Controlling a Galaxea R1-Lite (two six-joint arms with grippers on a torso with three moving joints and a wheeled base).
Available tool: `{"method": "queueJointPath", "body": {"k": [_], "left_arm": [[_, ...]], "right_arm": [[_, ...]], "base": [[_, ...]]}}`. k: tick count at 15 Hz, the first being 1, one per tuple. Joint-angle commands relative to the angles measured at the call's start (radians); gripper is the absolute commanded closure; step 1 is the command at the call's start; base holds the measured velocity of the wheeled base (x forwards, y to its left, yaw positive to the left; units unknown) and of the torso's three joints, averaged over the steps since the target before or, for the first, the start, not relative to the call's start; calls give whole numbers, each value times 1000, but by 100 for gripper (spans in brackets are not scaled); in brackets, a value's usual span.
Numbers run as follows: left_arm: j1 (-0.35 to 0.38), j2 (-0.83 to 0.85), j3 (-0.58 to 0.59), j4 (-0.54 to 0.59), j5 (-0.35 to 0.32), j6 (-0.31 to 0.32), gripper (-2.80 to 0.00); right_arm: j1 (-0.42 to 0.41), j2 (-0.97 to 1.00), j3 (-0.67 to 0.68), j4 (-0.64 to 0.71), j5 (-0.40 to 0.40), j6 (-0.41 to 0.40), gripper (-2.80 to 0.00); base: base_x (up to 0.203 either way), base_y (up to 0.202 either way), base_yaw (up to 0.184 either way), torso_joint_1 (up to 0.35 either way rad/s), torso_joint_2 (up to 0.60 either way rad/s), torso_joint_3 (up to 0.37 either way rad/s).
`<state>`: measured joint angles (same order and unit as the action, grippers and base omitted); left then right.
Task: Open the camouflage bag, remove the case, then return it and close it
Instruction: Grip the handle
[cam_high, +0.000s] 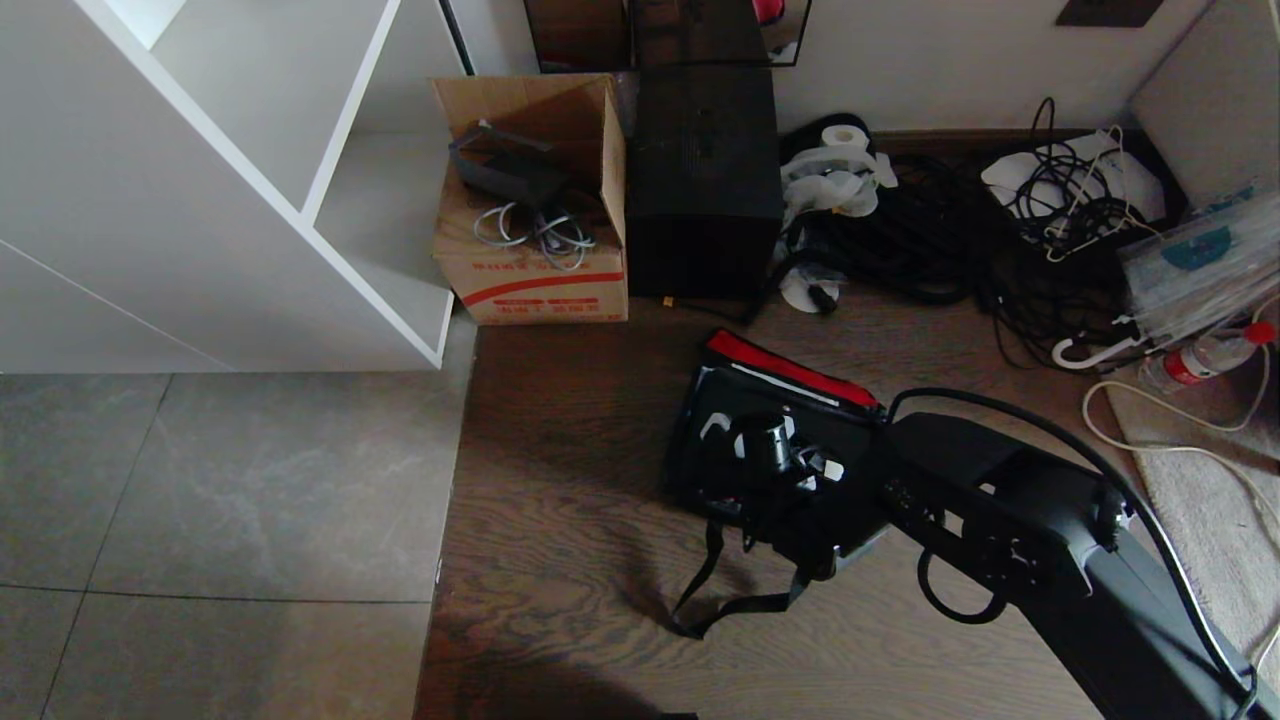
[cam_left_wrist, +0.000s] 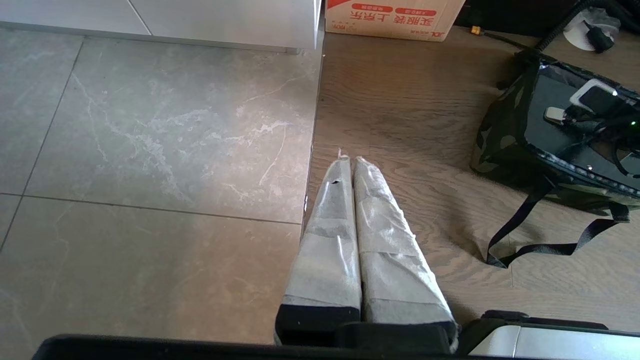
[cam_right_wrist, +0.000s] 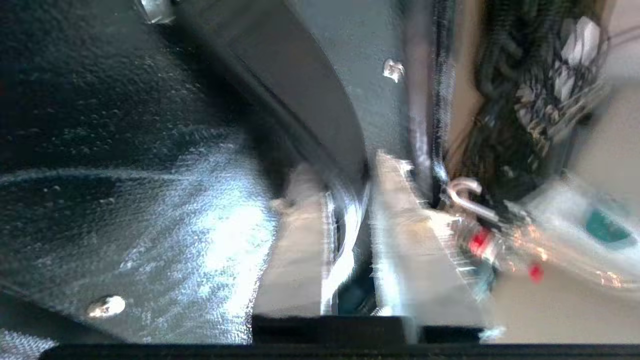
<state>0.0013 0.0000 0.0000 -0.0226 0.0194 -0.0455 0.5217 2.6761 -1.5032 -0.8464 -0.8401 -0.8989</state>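
Observation:
The camouflage bag (cam_left_wrist: 500, 135) lies open on the wood floor, its red-lined flap (cam_high: 790, 367) folded back and its black strap (cam_left_wrist: 540, 247) trailing toward me. The flat black case (cam_high: 715, 440) sits inside it. My right gripper (cam_high: 790, 460) reaches down onto the case. In the right wrist view its taped fingers (cam_right_wrist: 300, 240) straddle the curved black handle (cam_right_wrist: 300, 110), shut on it, above the pebbled lid (cam_right_wrist: 125, 150). My left gripper (cam_left_wrist: 348, 160) is shut and empty, hanging over the seam between tile and wood, left of the bag.
A tall plain black box (cam_high: 705, 180) and a cardboard box (cam_high: 530, 230) stand behind the bag by the white shelving (cam_high: 200, 180). Tangled cables (cam_high: 1000, 240), a plastic bottle (cam_high: 1205, 357) and a pale rug (cam_high: 1200, 480) lie to the right. Grey tiles (cam_high: 200, 500) spread left.

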Motion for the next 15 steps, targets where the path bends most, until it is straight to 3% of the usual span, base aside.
{"method": "queueJointPath", "body": {"k": [1, 7, 15], "left_arm": [[0, 0, 11, 0, 1, -1, 0], [0, 0, 11, 0, 1, -1, 0], [0, 0, 11, 0, 1, 0, 0]], "right_arm": [[-10, 13, -3, -8, -2, -22, -280], [-47, 3, -74, -1, 8, -77, -280], [-85, 12, -227, 62, 1, -80, -280]], "base": [[0, 0, 0, 0, 0, 0], [0, 0, 0, 0, 0, 0], [0, 0, 0, 0, 0, 0]]}}
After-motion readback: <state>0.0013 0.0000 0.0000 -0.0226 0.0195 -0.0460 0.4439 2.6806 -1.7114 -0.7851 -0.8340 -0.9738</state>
